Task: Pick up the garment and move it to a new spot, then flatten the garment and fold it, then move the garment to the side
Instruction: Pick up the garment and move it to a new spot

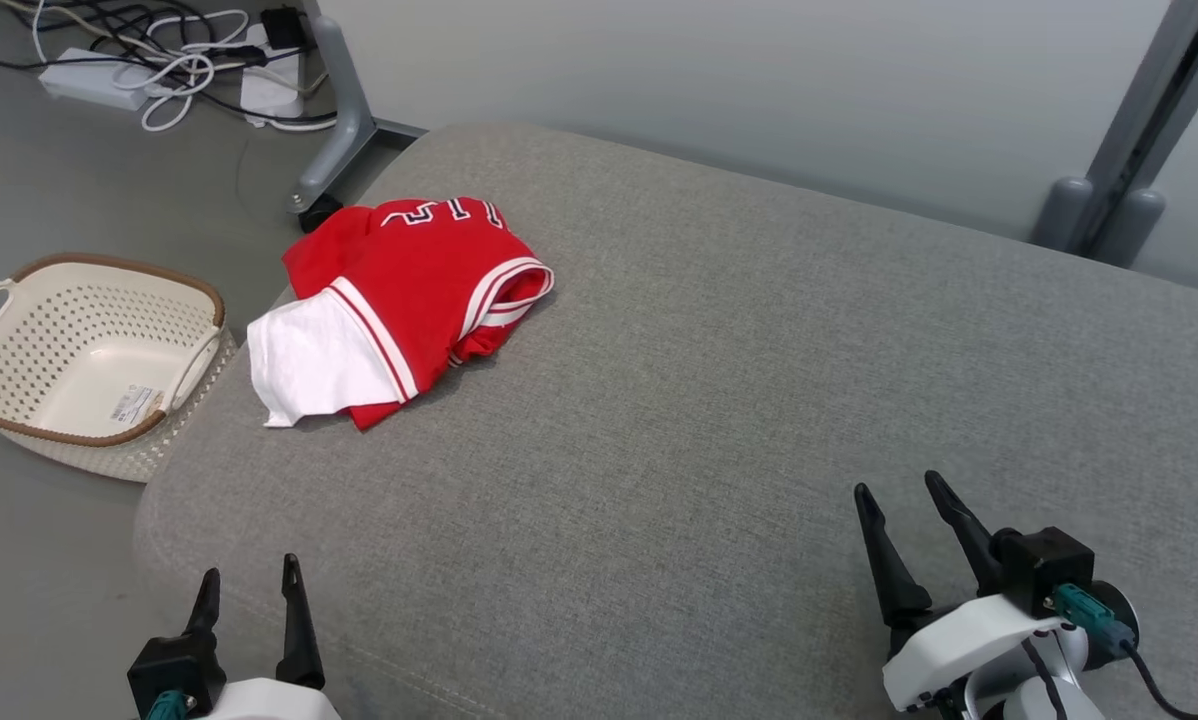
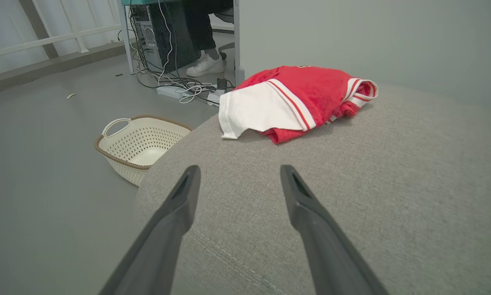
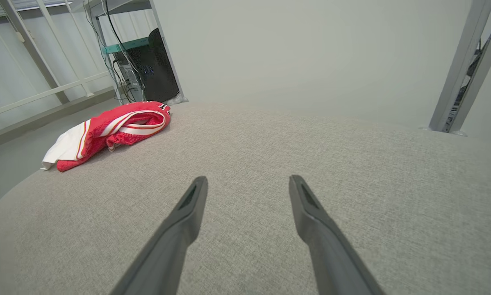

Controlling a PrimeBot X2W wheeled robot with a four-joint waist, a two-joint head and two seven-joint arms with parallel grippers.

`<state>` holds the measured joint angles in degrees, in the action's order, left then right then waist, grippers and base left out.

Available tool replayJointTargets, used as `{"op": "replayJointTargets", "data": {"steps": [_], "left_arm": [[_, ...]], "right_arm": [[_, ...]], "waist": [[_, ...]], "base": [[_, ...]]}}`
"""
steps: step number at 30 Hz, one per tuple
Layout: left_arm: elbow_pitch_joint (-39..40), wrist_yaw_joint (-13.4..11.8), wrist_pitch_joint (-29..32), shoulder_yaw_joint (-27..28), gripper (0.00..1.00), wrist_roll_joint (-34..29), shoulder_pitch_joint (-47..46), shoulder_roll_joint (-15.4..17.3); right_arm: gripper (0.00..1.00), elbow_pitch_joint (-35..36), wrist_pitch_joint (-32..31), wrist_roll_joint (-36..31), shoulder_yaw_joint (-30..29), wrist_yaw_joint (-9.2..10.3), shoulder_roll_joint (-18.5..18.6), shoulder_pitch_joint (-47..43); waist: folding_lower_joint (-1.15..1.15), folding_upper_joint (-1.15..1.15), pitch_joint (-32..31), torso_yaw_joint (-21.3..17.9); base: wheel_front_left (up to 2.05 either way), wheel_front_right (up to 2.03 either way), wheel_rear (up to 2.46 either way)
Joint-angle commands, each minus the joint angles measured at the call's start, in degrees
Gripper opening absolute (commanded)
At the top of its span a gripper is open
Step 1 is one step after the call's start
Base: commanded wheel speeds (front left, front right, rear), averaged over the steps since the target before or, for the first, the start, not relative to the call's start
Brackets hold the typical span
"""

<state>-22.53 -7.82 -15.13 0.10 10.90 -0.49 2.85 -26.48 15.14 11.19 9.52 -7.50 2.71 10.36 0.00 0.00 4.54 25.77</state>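
The garment (image 1: 409,290) is a red T-shirt with a white sleeve and red-and-white stripe trim, lying bunched in a folded heap near the far left edge of the grey cushion (image 1: 719,400). It also shows in the left wrist view as the garment (image 2: 307,96) and in the right wrist view as the garment (image 3: 114,127). My left gripper (image 1: 247,578) hangs open at the cushion's near left corner, well short of the shirt. My right gripper (image 1: 897,492) stands open at the near right, empty. Left gripper (image 2: 237,172) and right gripper (image 3: 247,182) hold nothing.
A cream perforated basket (image 1: 79,350) sits on the floor left of the cushion. Cables and a power strip (image 1: 99,85) lie on the floor behind, beside a grey desk leg (image 1: 339,120). A person's foot in a white shoe (image 2: 204,65) shows under a desk.
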Motion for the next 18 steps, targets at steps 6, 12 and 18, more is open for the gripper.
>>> {"op": "replayJointTargets", "data": {"steps": [6,12,18], "left_arm": [[-0.7,1.7,0.0,0.6,1.0,2.7,-2.4,0.2],[-4.2,3.6,0.0,2.4,1.0,3.6,-9.0,0.1],[-12.7,5.3,0.0,5.8,1.0,2.1,-19.2,1.5]], "right_arm": [[1.0,0.4,0.0,-0.6,1.4,0.02,0.4,1.6],[1.0,1.9,0.0,-1.9,2.5,0.02,1.1,4.1],[1.0,5.1,0.0,-1.5,5.2,0.02,3.0,6.7]], "waist": [[0.0,0.0,3.2,0.2],[0.0,0.0,7.9,-3.5],[0.0,0.0,13.1,-8.0]], "base": [[0.0,0.0,0.0],[0.0,0.0,0.0],[0.0,0.0,0.0]]}}
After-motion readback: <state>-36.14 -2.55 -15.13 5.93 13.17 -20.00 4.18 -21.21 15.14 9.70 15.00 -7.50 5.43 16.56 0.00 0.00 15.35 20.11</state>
